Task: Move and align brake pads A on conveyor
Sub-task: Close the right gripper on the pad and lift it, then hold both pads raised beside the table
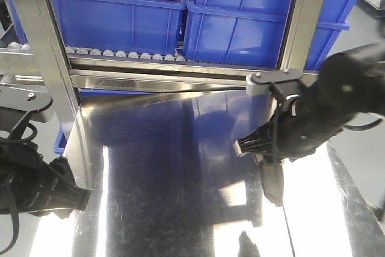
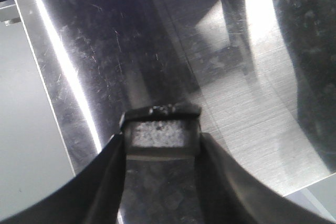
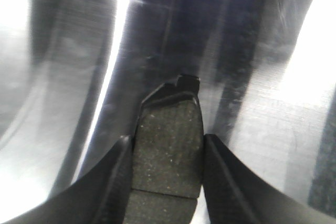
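The left gripper [image 2: 163, 145] is clamping one pad [image 2: 164, 127] near the tabletop [image 1: 180, 167]'s left edge, and the right gripper [image 3: 167, 148] is clamping another pad [image 3: 169, 121] towards its right edge, likely holding both clear, bound for the unseen conveyor.

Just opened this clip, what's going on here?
Both arms are holding parts. The left gripper is shut on one brake pad, and the right gripper is shut on a second brake pad. Both hang over the shiny steel tabletop, in front of the roller rack with blue bins. The conveyor is not in view, so placing and aligning cannot be judged.
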Robot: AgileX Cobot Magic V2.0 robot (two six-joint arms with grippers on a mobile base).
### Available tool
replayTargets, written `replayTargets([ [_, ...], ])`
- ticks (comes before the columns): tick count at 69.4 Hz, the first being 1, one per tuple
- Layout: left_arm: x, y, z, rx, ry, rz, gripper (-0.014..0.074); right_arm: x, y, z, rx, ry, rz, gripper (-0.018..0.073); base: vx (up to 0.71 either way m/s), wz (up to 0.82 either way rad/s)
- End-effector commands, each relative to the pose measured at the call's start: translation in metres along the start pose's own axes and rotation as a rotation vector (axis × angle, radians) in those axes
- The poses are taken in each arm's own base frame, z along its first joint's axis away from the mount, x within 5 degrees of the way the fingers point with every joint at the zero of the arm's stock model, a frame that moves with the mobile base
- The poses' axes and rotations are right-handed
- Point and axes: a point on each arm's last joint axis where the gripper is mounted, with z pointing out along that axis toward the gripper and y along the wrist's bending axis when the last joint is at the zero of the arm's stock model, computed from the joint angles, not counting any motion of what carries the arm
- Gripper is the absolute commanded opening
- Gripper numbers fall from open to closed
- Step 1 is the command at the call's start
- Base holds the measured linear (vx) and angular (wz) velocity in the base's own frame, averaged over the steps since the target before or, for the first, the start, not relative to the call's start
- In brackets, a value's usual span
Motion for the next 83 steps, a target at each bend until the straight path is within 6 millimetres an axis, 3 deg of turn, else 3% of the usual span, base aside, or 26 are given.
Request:
replayTargets([
  [1, -0.008, -0.002, -0.013, 0.025, -0.093, 0.003, -0.0006, 0.01, 0.005, -0.042, -0.032, -0.137, -0.028, -0.001, 0.0, 0.0],
  [23, -0.008, -0.002, -0.013, 0.025, -0.093, 0.003, -0.0006, 0.078, 0.001, -0.094, -0.094, -0.303, -0.019, -0.001, 0.0, 0.0],
  [40, -0.008, -0.002, -0.013, 0.025, -0.093, 0.003, -0.0006, 0.119, -0.005, -0.114, -0.109, -0.4, -0.023, -0.001, 0.0, 0.0],
  [58, -0.008, -0.002, -0.013, 0.025, -0.093, 0.003, -0.0006, 0.135, -0.008, -0.129, -0.12, -0.481, -0.025, -0.001, 0.0, 0.0],
  [83, -0.008, -0.002, -0.013, 0.025, -0.093, 0.003, -0.0006, 0.138, -0.008, -0.13, -0.119, -0.472, -0.025, -0.001, 0.0, 0.0],
])
